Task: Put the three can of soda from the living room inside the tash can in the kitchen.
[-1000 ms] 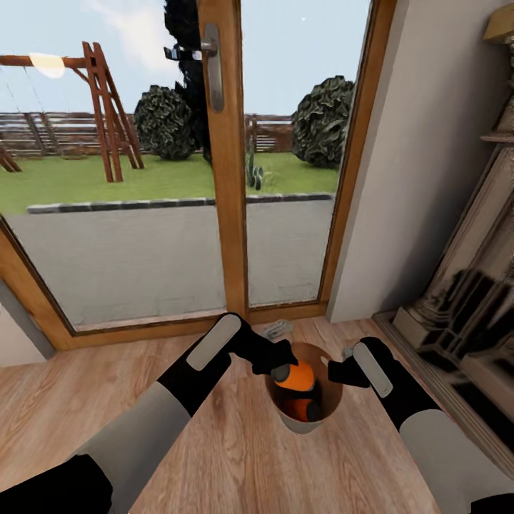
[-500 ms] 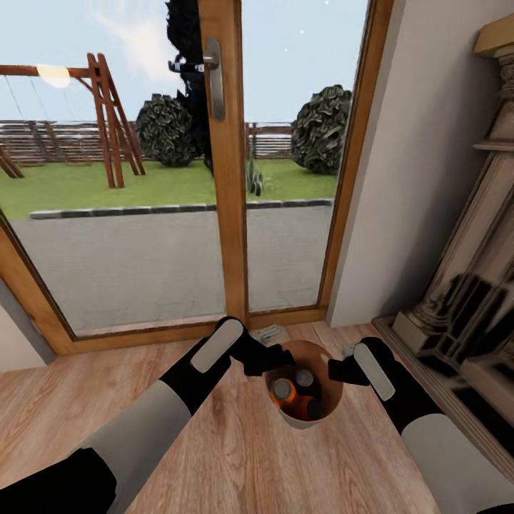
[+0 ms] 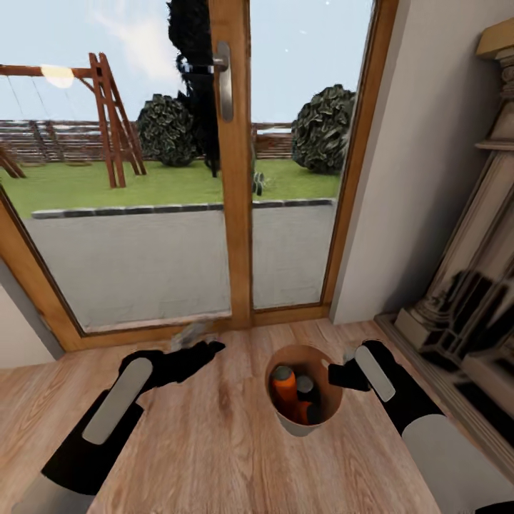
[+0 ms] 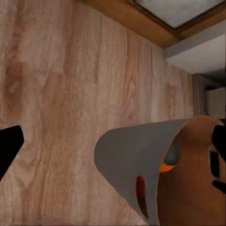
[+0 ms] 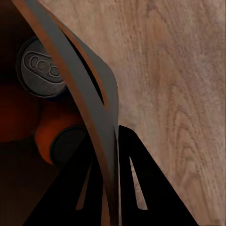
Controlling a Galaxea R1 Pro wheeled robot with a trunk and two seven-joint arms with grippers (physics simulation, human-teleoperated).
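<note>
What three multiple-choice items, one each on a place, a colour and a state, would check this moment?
1. Where does the bin stand?
A. On a counter
B. On the floor before the glass door
C. On a sofa

2. What colour is the can standing tallest in the bin?
A. Orange
B. Green
C. White

3. What is the right gripper doing?
A. Hanging open above the floor
B. Holding a can
C. Shut on the bin

Answers:
1. B, the head view shows wood planks under the bin and the door frame just behind it.
2. A, its side is bright orange under a silvery top.
3. C, the right wrist view shows one finger on each side of the bin's wall.
</note>
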